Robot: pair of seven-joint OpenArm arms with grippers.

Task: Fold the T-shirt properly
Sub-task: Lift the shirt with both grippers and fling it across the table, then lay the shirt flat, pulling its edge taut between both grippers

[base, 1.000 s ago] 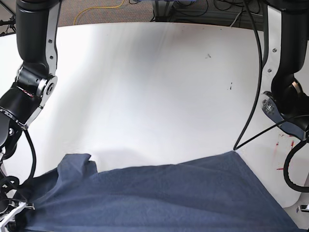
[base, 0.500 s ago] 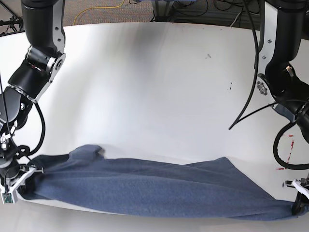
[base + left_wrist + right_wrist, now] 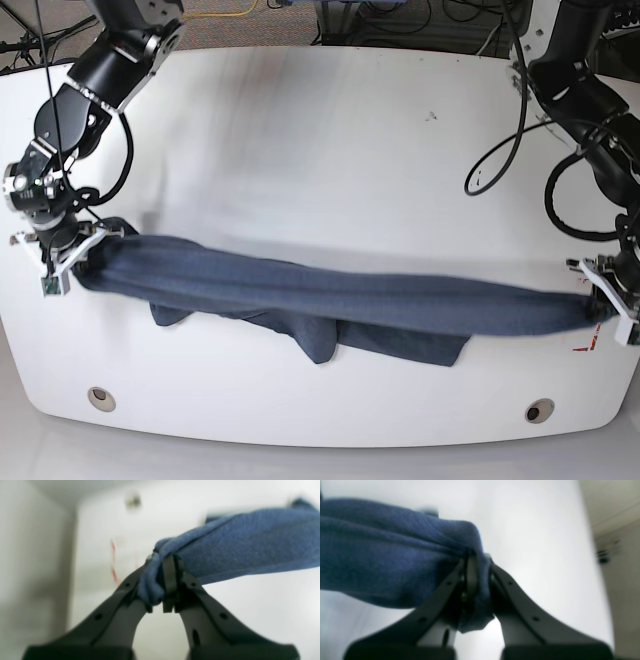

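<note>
the near edge of the white worktop carries two small round fittings, one below each end of the t-shirt. just beyond them the t-shirt hangs in a long dark blue band stretched between the two hands, sagging in the middle where a fold of cloth touches the surface. the right hand is clamped tight on one bunched end; in its wrist view the fabric is pinched between the black fingers and spills below them. the left hand grips the other end the same way, cloth wrapped over its fingers. red marks lie on the surface just beside the left hand. past both hands the worktop runs bare but for small dark specks. behind its far edge lie carpet, a yellow cable and black cables.
</note>
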